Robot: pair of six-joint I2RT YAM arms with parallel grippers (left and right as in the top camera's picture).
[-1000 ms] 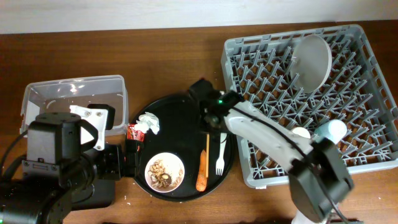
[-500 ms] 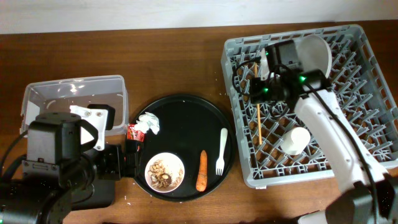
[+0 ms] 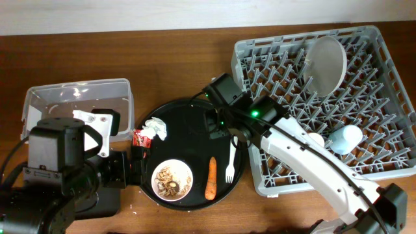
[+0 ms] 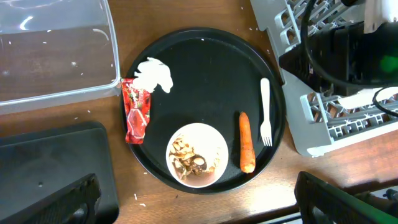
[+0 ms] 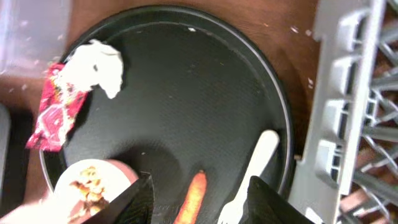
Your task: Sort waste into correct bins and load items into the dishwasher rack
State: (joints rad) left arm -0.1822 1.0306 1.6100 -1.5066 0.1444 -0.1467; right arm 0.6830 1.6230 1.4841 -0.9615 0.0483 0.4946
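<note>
On the tabletop point(image 3: 182, 58), the round tray point(image 3: 185, 114) sits between the tub point(image 3: 78, 104) on its left and the dishwasher rack point(image 3: 383, 84) on its right. On the tray, the napkin point(image 3: 156, 128) touches the wrapper point(image 3: 140, 138) at the left rim. The bowl point(image 3: 172, 179) lies at the front, with the carrot point(image 3: 210, 178) and then the fork point(image 3: 231, 159) to its right. A plate point(image 3: 326, 64) stands in the rack's far part.

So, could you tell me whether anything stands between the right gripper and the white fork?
Nothing visible does. The right gripper hangs open above the round black tray, and the white plastic fork lies bare below it. The small orange carrot lies close beside the fork, not touching, and might crowd one finger.
</note>
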